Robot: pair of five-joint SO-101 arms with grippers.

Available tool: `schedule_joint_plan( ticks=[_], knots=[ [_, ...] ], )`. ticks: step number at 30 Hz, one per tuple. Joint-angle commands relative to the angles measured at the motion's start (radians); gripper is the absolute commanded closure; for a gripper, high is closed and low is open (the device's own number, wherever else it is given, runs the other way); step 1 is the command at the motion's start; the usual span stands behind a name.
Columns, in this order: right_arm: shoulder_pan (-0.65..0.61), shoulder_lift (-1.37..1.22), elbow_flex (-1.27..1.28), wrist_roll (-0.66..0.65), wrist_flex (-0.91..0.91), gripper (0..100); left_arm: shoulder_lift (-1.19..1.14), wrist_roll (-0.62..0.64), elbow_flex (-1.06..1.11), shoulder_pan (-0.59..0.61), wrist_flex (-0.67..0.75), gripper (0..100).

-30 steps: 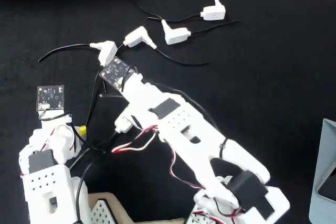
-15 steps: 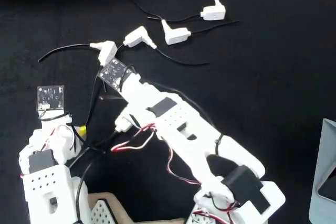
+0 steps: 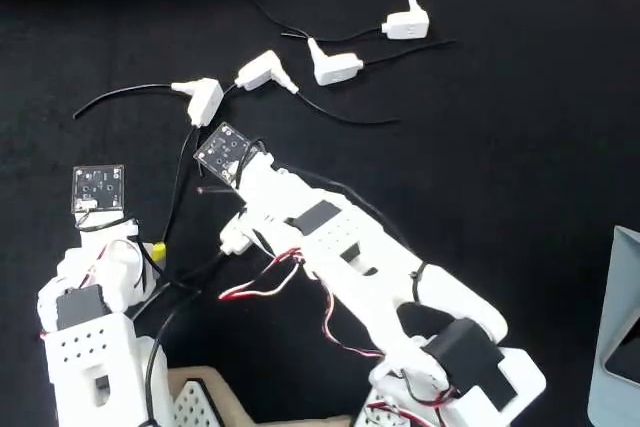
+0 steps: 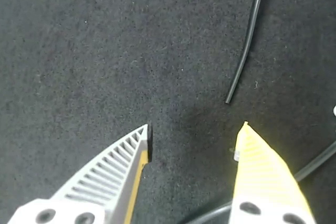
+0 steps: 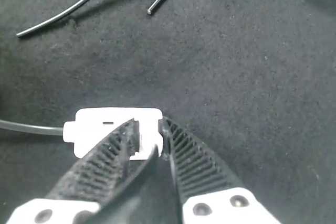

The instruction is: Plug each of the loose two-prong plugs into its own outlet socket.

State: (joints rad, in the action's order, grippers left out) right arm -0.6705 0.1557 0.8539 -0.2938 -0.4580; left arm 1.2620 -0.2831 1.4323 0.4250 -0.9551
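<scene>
Right wrist view: white plug (image 5: 102, 129), a rounded-rectangular plastic body, is held just above the black felt-like table (image 5: 252, 51), with a thin cable (image 5: 26, 126) out one end. Right gripper (image 5: 150, 125) sits low over it, ribbed black fingers (image 5: 194, 161) narrowed to a slit, pinching the plug's other end. Left gripper (image 4: 195, 127) is spread wide above the cloth, holding nothing.

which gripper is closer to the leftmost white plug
Right. The right gripper sits nearer the plug, which lies just beyond it in the high view. The left gripper hangs open over the black cloth, well back from the plug.
</scene>
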Motion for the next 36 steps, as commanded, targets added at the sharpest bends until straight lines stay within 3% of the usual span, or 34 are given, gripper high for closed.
schedule_joint_plan(
  ticks=[1,11,22,30,33,36],
  knots=[
    [-0.009,-0.039,-0.013,-0.008,0.003,98.7,0.011,0.002,-0.002,0.002,0.015,74],
    [0.203,-0.097,-0.389,-0.009,0.003,98.6,0.011,0.002,-0.002,0.007,0.015,74],
    [0.356,-0.547,-0.886,-0.005,-0.005,98.1,0.011,0.002,-0.002,0.007,0.015,74],
    [0.331,-0.579,-1.006,-0.005,-0.192,68.3,0.011,0.0,-0.002,0.007,0.015,74],
    [0.311,-0.509,-1.007,-0.006,-0.298,73.3,0.011,0.0,-0.001,0.005,0.015,74],
    [0.296,-0.415,-0.995,-0.006,-0.422,85.8,0.011,0.0,-0.001,0.004,0.015,74]
  ],
)
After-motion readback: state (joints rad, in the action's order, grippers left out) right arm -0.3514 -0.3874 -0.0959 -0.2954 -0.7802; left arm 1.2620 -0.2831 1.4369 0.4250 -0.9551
